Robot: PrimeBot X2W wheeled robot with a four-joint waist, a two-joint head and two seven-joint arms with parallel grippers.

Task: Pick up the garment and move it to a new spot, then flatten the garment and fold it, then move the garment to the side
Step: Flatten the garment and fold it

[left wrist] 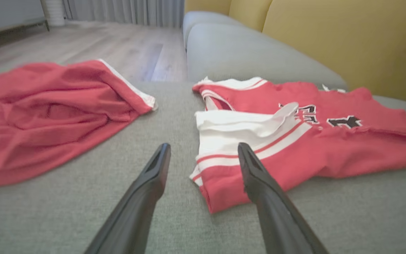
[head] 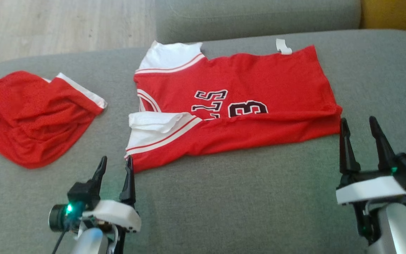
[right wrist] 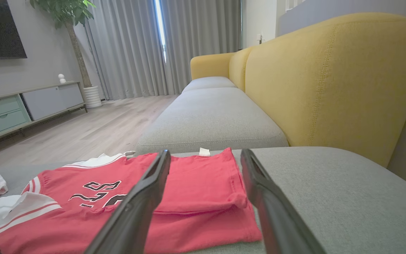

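The garment (head: 238,106) is a red jersey with white trim and black numbers. It lies spread on the grey sofa seat (head: 241,197), its near long edge folded over. My left gripper (head: 115,165) stands open just in front of the jersey's white-trimmed near left corner (left wrist: 206,176), holding nothing. My right gripper (head: 360,125) is open at the jersey's near right corner (right wrist: 238,201), also holding nothing. The jersey also shows in the left wrist view (left wrist: 312,141) and the right wrist view (right wrist: 189,183).
Crumpled red shorts (head: 34,116) with a white band lie on the seat to the left. A second grey cushion (head: 256,17) lies beyond, with the yellow backrest (right wrist: 330,77) to the right. Wooden floor (head: 62,24) lies past the seat's far left edge.
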